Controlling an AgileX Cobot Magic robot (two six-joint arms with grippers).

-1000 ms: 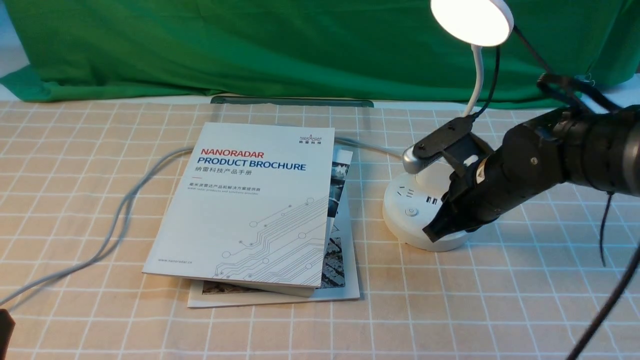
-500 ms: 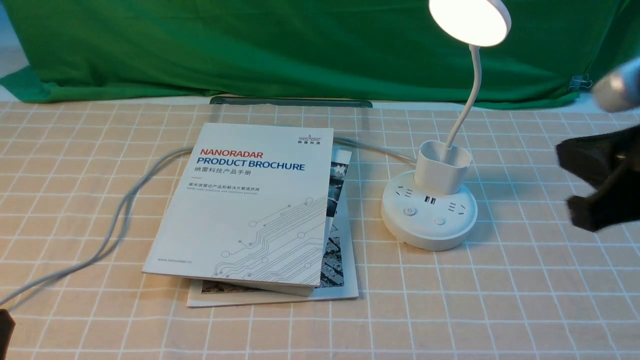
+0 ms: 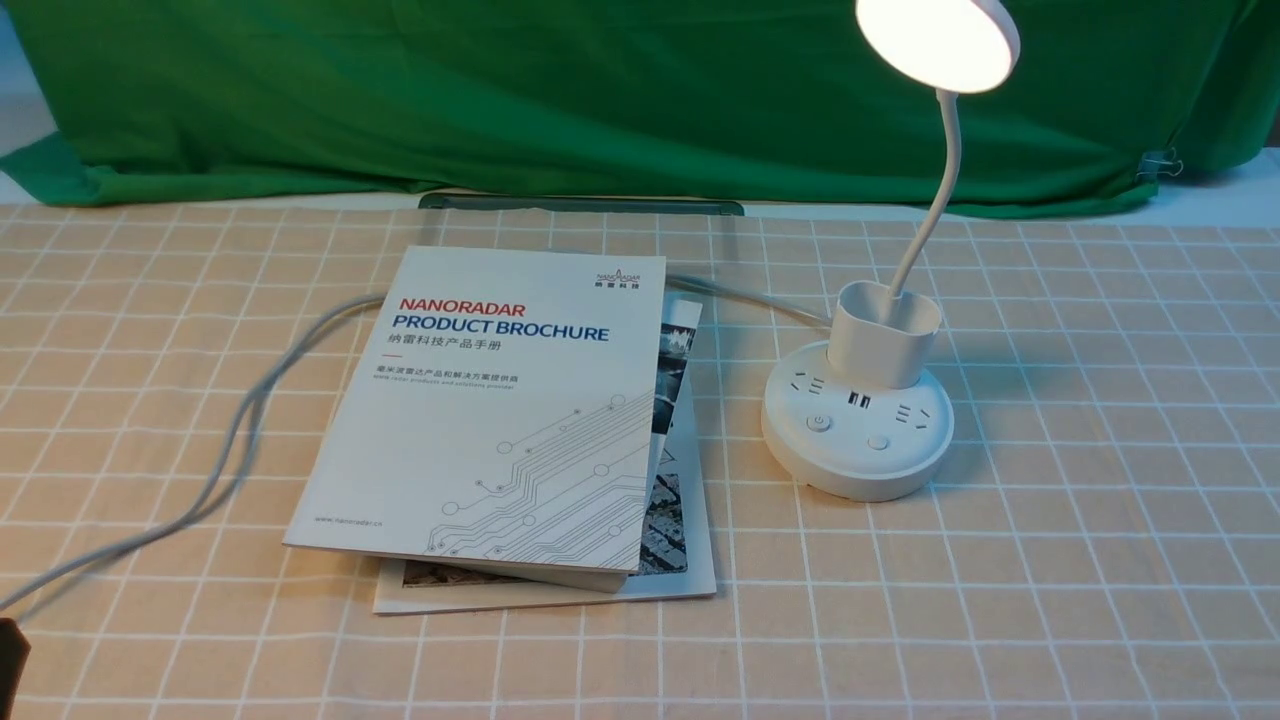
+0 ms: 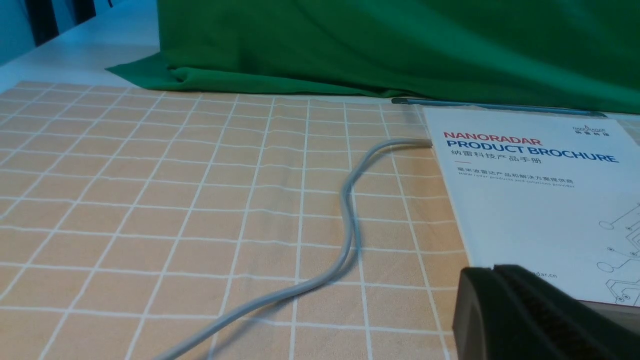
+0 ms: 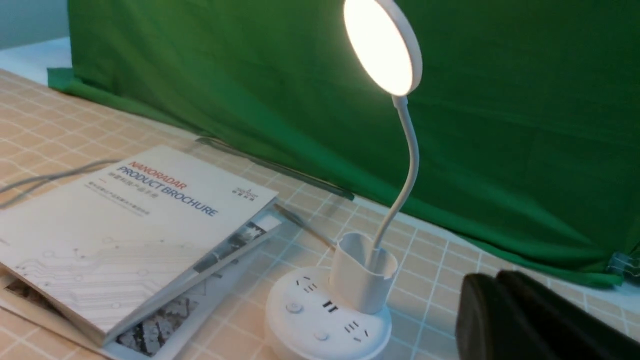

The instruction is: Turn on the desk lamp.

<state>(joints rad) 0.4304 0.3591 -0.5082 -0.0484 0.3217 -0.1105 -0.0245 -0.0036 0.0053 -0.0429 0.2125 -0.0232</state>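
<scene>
Desk lamp (image 3: 885, 345) upright on the right half of the surface (image 3: 1050, 600), about midway between far and near edges, disc head (image 3: 938, 40) glowing high toward the far edge. Round base (image 3: 858, 470) flat on the surface, two buttons (image 3: 819, 423) turned toward the near edge. Right jaws slightly open, holding nothing, apart from the lamp, off toward the right edge and above base height; lamp ahead of and below them, brochure (image 3: 500, 410) beyond it. Left jaws closed and likewise empty, low by the near left corner, just short of the brochure, grey cable (image 3: 240, 430) ahead, lamp well apart. Right arm the nearer. Judged done: light on, no further press called for, only a clean withdrawal.
</scene>
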